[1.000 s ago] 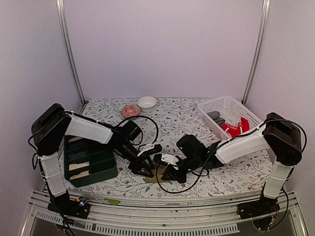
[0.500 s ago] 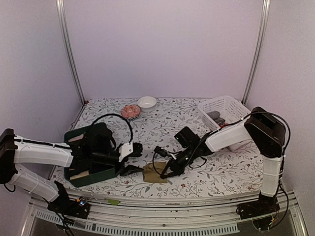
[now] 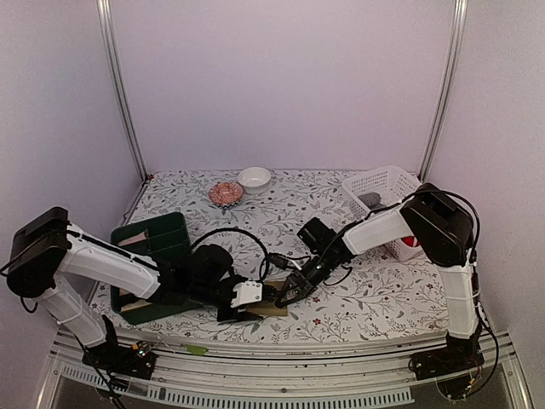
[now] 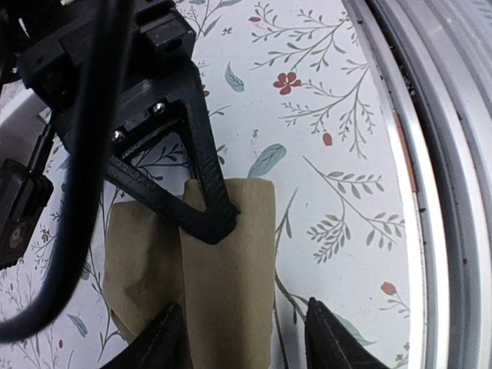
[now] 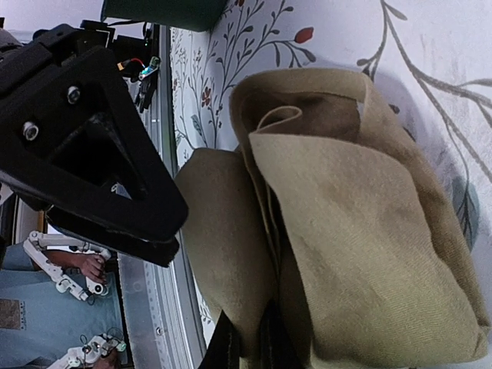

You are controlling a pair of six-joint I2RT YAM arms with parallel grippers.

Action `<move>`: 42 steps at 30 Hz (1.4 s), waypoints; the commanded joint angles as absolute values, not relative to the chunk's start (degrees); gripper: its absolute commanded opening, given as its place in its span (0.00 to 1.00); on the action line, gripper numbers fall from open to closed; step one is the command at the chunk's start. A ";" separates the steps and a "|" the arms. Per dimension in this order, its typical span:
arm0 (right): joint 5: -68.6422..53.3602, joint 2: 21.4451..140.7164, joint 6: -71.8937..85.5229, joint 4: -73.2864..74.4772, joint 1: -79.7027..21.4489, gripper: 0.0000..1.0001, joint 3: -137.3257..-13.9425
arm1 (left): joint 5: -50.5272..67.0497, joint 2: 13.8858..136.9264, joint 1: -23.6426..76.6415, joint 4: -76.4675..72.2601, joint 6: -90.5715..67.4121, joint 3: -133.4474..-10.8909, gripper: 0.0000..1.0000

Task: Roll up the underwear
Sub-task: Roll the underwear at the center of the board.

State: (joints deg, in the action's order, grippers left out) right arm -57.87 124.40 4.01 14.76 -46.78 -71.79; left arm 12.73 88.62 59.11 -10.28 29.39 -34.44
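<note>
The khaki-tan underwear (image 3: pixel 271 308) lies partly folded on the floral table near the front edge. In the left wrist view the underwear (image 4: pixel 238 254) shows as a folded strip, and my left gripper (image 4: pixel 242 323) is open with one finger on each side of it. My right gripper (image 5: pixel 246 338) is shut on a layer of the khaki underwear (image 5: pixel 361 231) at its folded edge. In the top view the left gripper (image 3: pixel 249 300) and the right gripper (image 3: pixel 285 294) meet over the cloth.
A dark green bin (image 3: pixel 157 239) stands at the left behind my left arm. A white basket (image 3: pixel 387 189) with a grey garment (image 3: pixel 368 200) stands at the back right. A white bowl (image 3: pixel 254 177) and a pink dish (image 3: pixel 226 192) sit at the back. The metal front rail (image 4: pixel 453 192) runs close by.
My left gripper drew back toward the green bin, then came back to the khaki underwear. My right gripper stayed at the cloth while its arm stretched out further.
</note>
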 commanded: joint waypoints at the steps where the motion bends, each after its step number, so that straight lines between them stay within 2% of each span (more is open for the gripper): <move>1: -55.90 127.85 5.43 18.87 -46.70 0.00 -71.86 | 9.44 92.96 60.54 -10.68 31.93 -38.47 0.50; 7: -55.36 126.88 5.28 18.52 -46.30 0.00 -71.32 | 7.74 98.33 60.85 -4.62 31.95 -42.18 0.20; 13: -50.75 119.54 5.73 12.10 -44.02 0.29 -65.20 | 11.88 99.52 59.97 -0.26 30.56 -44.50 0.00; 17: -44.40 112.18 5.08 7.74 -42.67 0.37 -60.53 | 17.56 102.05 57.57 6.18 29.47 -48.89 0.00; 24: -32.41 98.98 0.91 2.21 -42.62 0.39 -50.25 | 31.12 105.35 51.00 16.59 28.03 -56.36 0.00; 29: -25.60 89.37 -5.90 -4.37 -47.34 0.48 -42.93 | 41.91 111.14 46.39 24.68 28.38 -61.94 0.00; 35: -22.23 93.57 -12.93 -4.77 -52.36 0.55 -46.56 | 48.47 118.94 44.60 29.87 29.08 -67.02 0.00; 42: -22.01 99.63 -18.32 -5.09 -55.23 0.54 -50.94 | 50.30 123.15 42.88 32.71 29.18 -70.05 0.00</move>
